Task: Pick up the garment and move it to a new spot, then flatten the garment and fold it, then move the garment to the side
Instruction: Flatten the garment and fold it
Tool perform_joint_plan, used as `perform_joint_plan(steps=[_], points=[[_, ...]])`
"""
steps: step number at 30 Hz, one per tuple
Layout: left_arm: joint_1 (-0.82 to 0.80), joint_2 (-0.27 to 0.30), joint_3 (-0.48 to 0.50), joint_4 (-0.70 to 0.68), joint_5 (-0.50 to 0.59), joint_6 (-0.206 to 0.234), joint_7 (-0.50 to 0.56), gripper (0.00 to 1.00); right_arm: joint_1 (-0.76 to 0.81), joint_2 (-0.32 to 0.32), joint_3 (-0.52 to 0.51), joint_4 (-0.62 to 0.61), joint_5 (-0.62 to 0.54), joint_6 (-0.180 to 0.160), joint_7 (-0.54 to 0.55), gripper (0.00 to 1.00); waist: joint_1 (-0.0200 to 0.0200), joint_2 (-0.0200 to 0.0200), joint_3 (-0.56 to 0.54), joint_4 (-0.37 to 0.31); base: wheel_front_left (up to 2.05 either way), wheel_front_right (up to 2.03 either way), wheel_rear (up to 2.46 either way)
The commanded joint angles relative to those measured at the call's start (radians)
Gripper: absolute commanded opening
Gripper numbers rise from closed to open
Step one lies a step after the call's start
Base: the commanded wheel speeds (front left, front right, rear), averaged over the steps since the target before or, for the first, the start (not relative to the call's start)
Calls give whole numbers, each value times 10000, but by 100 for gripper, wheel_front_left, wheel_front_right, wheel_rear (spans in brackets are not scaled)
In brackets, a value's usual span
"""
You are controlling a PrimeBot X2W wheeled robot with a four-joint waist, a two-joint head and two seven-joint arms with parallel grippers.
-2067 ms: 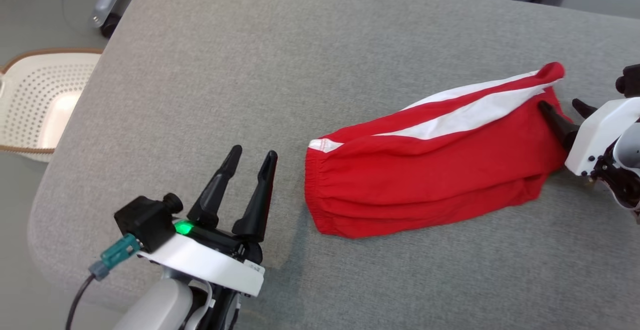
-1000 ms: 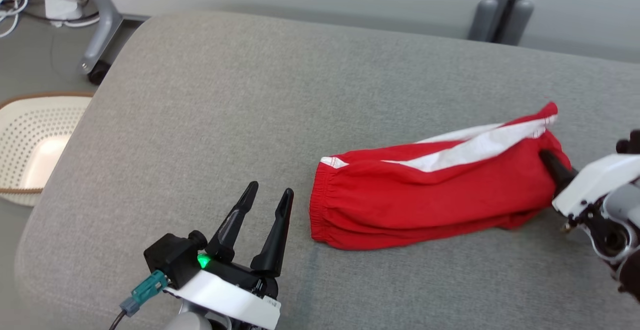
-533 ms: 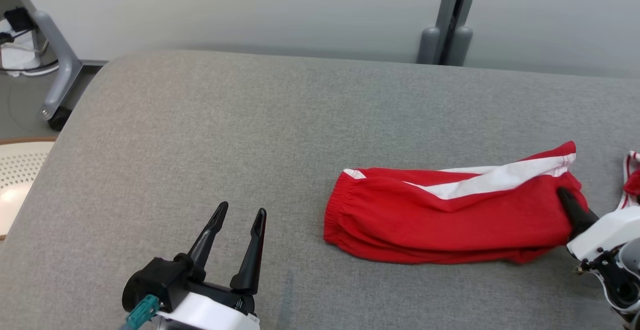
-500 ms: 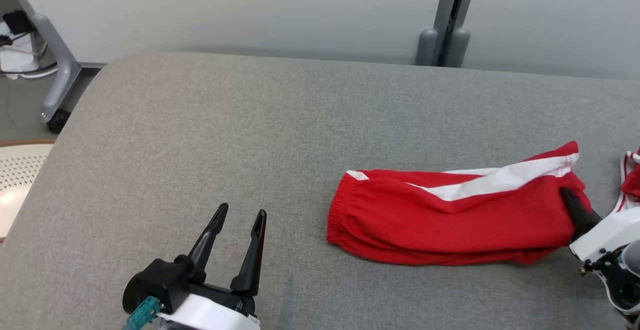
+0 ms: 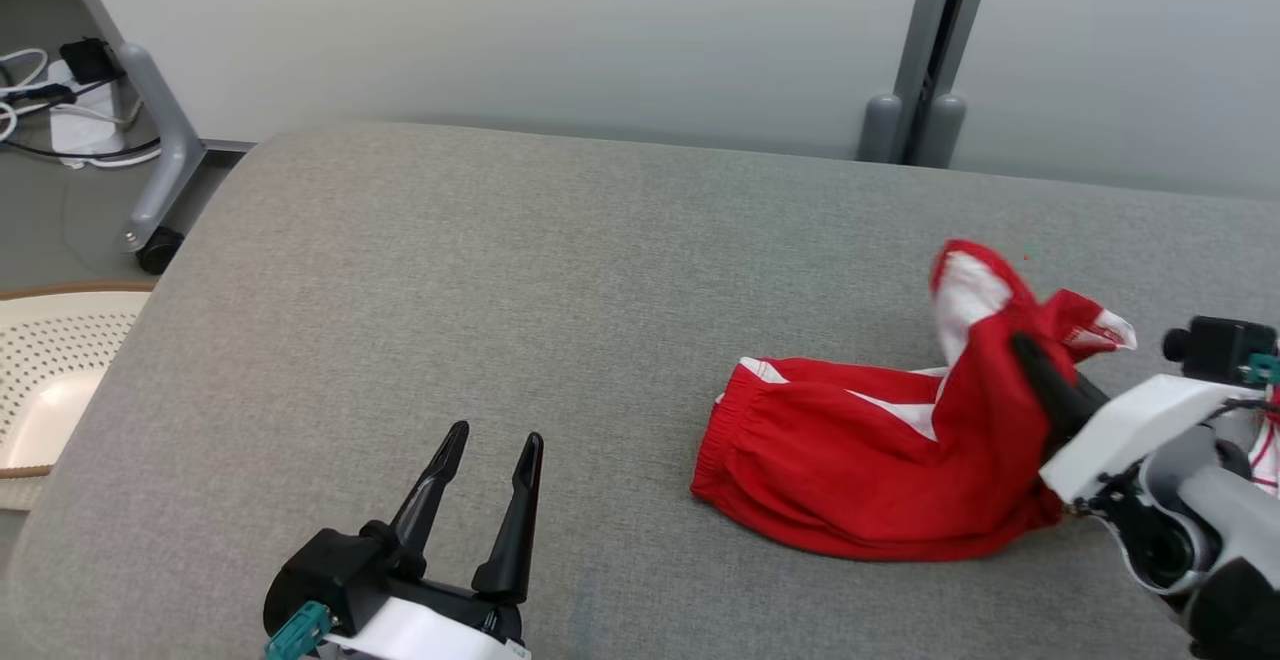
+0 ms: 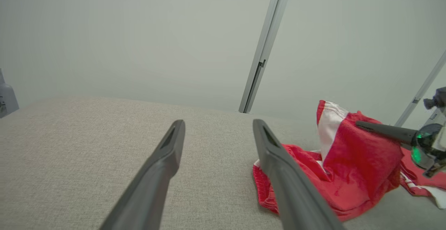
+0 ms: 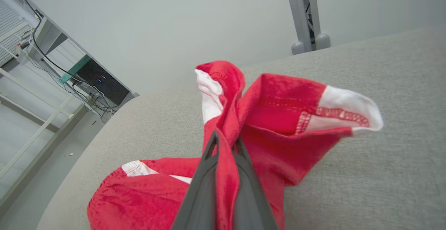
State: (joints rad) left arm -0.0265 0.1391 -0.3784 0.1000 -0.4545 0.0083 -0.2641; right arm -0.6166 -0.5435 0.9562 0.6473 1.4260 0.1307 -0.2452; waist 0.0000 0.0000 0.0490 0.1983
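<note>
The garment [image 5: 860, 460] is a pair of red shorts with white side stripes, lying on the grey padded table [image 5: 500, 270] at the right. My right gripper [image 5: 1030, 355] is shut on its right end, and that end stands lifted off the table in a peak. In the right wrist view the red cloth [image 7: 264, 115] is pinched between the two dark fingers [image 7: 202, 188]. The elastic waistband end still rests on the table. My left gripper [image 5: 493, 438] stands open near the front edge, left of the shorts [image 6: 348, 167], holding nothing.
A white perforated basket [image 5: 50, 370] sits on the floor past the table's left edge. A grey post [image 5: 925, 50] rises behind the table against the pale wall. More red and white cloth [image 6: 423, 184] lies behind my right gripper at the far right.
My right gripper has closed on the shorts' right end and raised it, bunching the cloth toward the left. The camera has tilted up, shifting the whole picture. The left gripper stays open.
</note>
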Motion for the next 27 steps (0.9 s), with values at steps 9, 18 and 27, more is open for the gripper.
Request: perform_joint_plan(steps=[9,18,27], points=[[82,-232,225,304,191,-352,5,100,-983,1591,945,798,-1104,2,1263,0,0,0,75,770,0,0,0],[-74,-407,301,462,315,-519,5,100,-1320,3128,1516,1806,-1577,2,2198,0,0,0,166,1024,0,0,0],[-15,-530,456,590,431,-652,5,100,-1095,3967,1802,2332,-1907,2,2217,83,0,0,130,783,0,0,0]])
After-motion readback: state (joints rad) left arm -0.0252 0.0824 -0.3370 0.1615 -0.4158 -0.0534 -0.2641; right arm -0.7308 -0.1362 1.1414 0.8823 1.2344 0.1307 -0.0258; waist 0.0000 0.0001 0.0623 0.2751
